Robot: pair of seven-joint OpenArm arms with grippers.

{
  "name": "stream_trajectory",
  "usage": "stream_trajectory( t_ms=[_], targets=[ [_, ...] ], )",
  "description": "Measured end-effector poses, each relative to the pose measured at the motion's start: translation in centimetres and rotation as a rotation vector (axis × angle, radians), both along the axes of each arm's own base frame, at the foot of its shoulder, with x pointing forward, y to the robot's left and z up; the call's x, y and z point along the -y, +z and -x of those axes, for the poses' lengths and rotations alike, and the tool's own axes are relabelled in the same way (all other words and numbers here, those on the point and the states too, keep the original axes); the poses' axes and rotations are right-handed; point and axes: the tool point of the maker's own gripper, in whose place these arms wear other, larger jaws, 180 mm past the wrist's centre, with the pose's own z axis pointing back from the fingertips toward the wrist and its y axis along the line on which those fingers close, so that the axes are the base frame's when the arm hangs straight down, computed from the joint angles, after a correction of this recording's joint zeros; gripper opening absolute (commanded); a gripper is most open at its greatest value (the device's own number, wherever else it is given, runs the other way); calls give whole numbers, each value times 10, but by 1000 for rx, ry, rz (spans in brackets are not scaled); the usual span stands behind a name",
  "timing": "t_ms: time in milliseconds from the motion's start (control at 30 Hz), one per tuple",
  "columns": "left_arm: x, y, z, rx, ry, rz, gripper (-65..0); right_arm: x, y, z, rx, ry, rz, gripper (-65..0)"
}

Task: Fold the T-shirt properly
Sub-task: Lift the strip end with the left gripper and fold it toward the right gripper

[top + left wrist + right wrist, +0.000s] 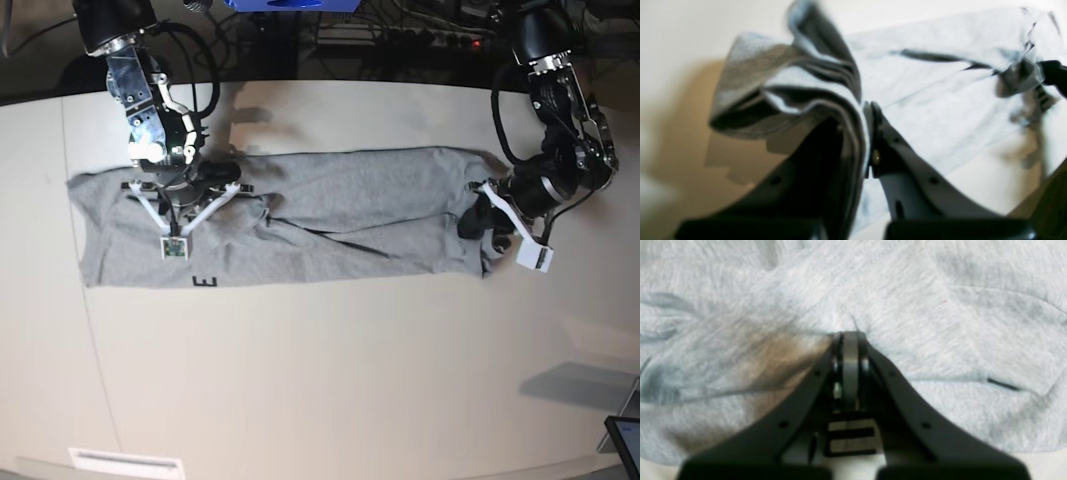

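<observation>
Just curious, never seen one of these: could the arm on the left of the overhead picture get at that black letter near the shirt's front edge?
Probably yes: the black letter lies uncovered near the right pincer, which is shut on the T-shirt.

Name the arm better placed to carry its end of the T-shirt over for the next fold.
Left. The left gripper is clamped on bunched, lifted fabric at the T-shirt edge; the right gripper pinches flat mid-cloth.
</observation>
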Motion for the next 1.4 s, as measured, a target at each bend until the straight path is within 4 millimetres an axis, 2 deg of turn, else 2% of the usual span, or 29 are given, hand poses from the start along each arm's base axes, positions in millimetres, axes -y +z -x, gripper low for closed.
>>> stream_trajectory(
  t_ms=[167,333,600,733,967,1100,1233,1400],
  targets=[
    [41,17,-7,44,-77,21,-650,0,0,0,0,0,0,-650],
    [82,8,-3,-13,-118,80,-650,0,0,0,1,0,0,-650],
    [142,9,-4,-33,-181,193,-650,0,0,0,0,0,-1,-650],
    [159,14,-7,-25,-177,247,-650,0,0,0,-1,0,0,-650],
    [186,1,-13,-91,-195,306,-650,0,0,0,-1,0,0,-650],
    [206,-5,-7,-127,-218,341,-650,0,0,0,-1,0,0,-650],
    [212,4,-17,-102,-222,362,-650,0,0,0,-1,0,0,-650],
    [218,-11,-16,-164,-202,382,-650,0,0,0,-1,0,0,-650]
  ],
)
